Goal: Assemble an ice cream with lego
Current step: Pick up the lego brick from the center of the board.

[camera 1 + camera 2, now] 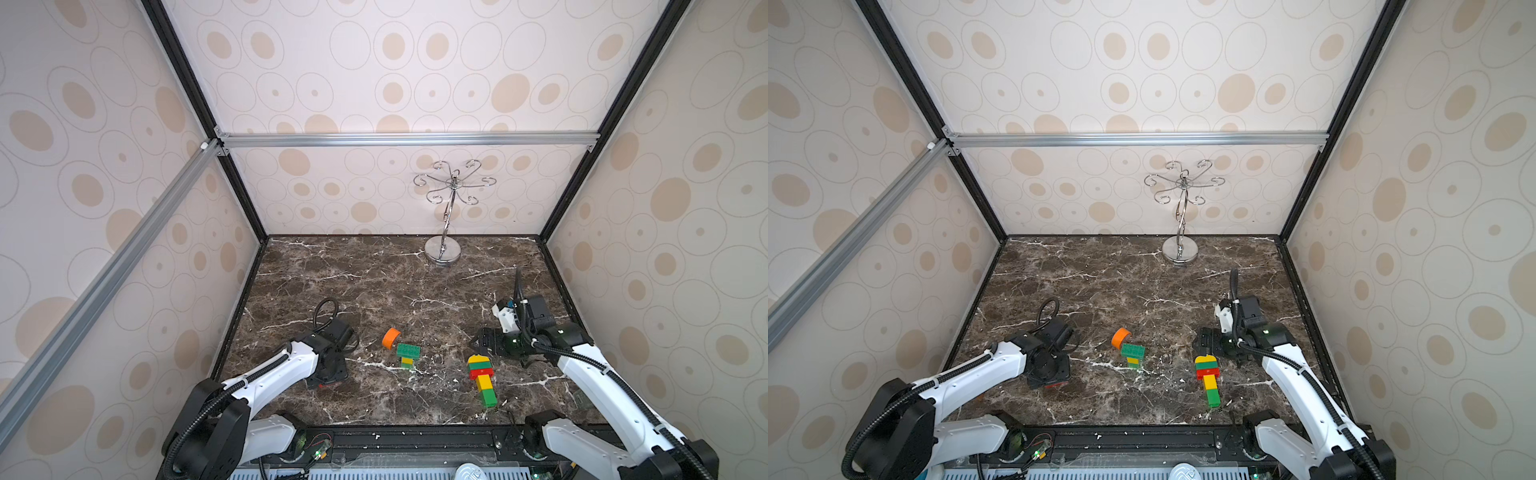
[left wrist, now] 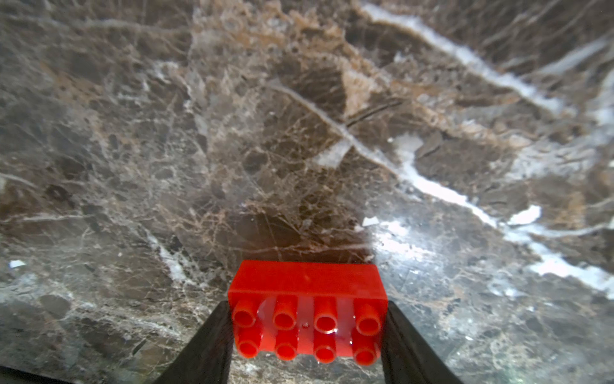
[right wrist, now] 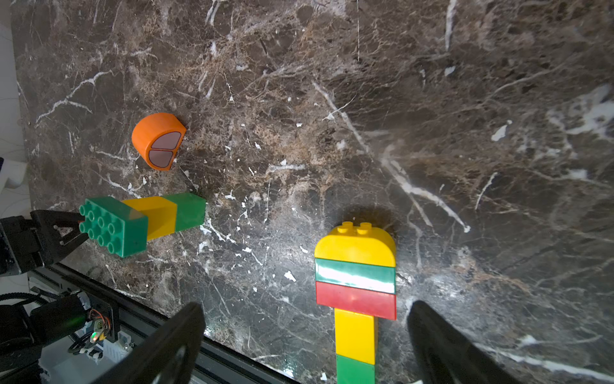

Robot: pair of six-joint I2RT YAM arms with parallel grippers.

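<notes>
Left claw [image 2: 307, 304] closed on red brick [image 2: 305, 282], fingers [image 2: 212, 339] tight against both short ends, studs toward wrist camera. Brick low near tabletop [image 2: 299, 133] left edge; contact with surface unclear. Right claw [image 3: 305, 305] wide open, empty, fingers flanking long stack [image 3: 355, 292] without touching. Stack lies flat, front right: yellow dome [image 3: 355, 246], green, red, yellow, green. Short green-yellow-green stack [image 1: 408, 354] lies mid-front, orange dome [image 1: 391, 337] just beside. Metal stand [image 1: 443, 249] at rear edge.
</notes>
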